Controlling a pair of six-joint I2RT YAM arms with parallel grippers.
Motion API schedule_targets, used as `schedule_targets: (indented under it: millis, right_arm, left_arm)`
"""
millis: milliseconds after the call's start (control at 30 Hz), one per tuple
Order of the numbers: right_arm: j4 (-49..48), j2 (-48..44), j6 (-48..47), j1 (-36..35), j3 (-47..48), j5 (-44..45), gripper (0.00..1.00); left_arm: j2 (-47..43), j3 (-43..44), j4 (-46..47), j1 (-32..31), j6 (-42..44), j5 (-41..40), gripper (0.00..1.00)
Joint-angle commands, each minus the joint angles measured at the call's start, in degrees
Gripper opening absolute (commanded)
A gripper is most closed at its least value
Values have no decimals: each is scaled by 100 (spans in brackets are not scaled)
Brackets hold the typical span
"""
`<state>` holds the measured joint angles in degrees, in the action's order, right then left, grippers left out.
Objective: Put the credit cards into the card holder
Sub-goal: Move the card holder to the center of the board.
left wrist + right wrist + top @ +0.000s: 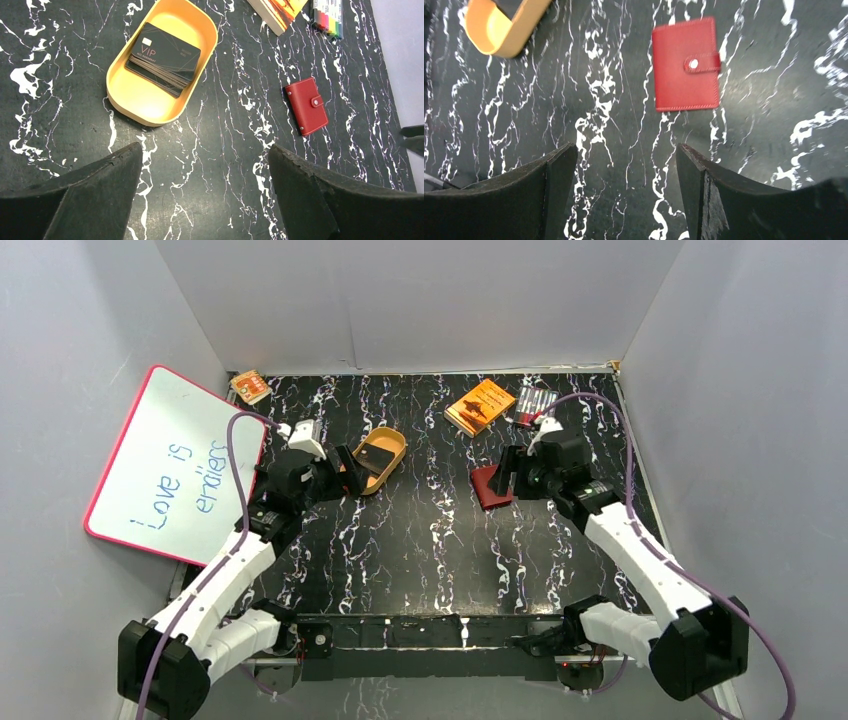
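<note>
Top view: left arm stretches from its near-left base up the black marbled table [420,540], wrist turned right, left gripper [345,469] just beside the tan oval tray [397,438]. The right arm mirrors it from the near-right base, wrist turned left, right gripper [505,474] over the far edge of the card holder [489,490]; contact unclear. Orange book [480,405] and marker pack [535,400] at far right, whiteboard [175,465] leaning at left. Left wrist view: fingers spread wide, nothing between them, above bare table. The credit cards [165,57] are a black stack inside the tray, top one reading VIP; the card holder lies well apart to the right, snapped closed. Right wrist view: claw spread, empty, the red card holder lying flat just ahead of the fingertips, snap strap fastened, tray end in the upper-left corner.
</note>
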<state>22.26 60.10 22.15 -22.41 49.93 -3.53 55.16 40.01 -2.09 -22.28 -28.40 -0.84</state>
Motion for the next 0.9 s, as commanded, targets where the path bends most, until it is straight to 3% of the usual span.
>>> schedule_targets:
  millis: [0,167,400,867]
  right_arm:
    - [-484,308,496,-214,-215,-36,79]
    - [-761,734,596,-549,-256,480,74]
    - [-902,1397,644,-460,-113,1487,69]
    - [-1350,3012,465,579,485,389,57]
  left_arm:
    - [70,5,28,22,-77,-23,92]
    - [195,76,-230,22,-86,-396,91]
    - [393,209,-439,22,-86,-503,90]
    - [280,179,-371,22,-77,-427,89]
